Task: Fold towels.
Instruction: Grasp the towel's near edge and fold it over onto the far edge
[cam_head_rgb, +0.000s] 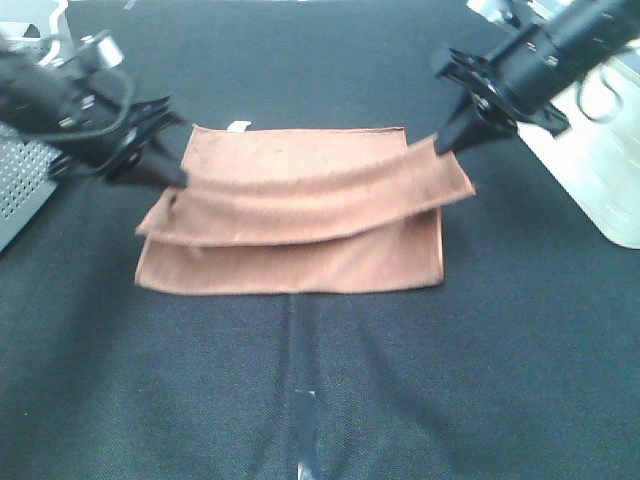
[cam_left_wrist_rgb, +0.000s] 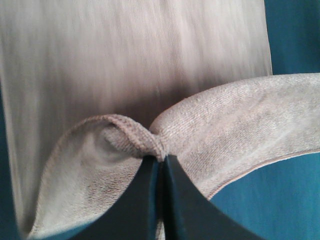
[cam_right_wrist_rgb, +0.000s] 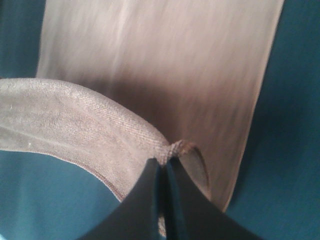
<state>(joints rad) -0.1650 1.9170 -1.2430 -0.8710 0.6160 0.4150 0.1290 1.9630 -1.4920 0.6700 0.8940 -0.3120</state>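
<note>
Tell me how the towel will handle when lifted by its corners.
Likely floppy: the towel sags between the left gripper and right gripper. Probably light, since pinched corners carry it. Its fuzzy weave seems unlikely to slip.

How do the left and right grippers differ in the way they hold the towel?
The left gripper pinches the towel at its left end, the right gripper at its right end. The right gripper holds its end close to the towel's far edge; the left gripper holds its end near a corner. Both have fingers shut on the lifted edge, which sags between them.
</note>
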